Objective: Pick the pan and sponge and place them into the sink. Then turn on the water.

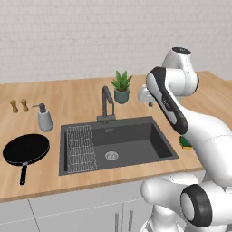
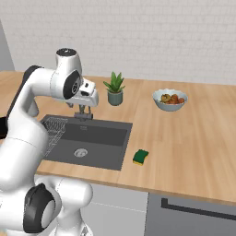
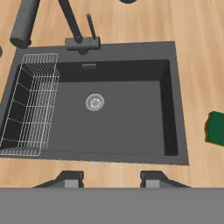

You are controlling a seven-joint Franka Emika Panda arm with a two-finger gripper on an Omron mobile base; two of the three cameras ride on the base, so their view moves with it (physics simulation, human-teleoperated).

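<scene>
I've got the gripper (image 3: 109, 178) hovering over the sink (image 3: 170, 105), jaws apart, empty | pan (image 1: 26, 149) on counter off basin's left edge, sponge (image 2: 140, 157) by right rim | risk: long handle catching the rim.

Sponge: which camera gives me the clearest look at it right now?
The right base view: the sponge lies whole on the counter just right of the sink. In the left base view most of it shows beside the arm; the hand view cuts it at the right edge.
</scene>
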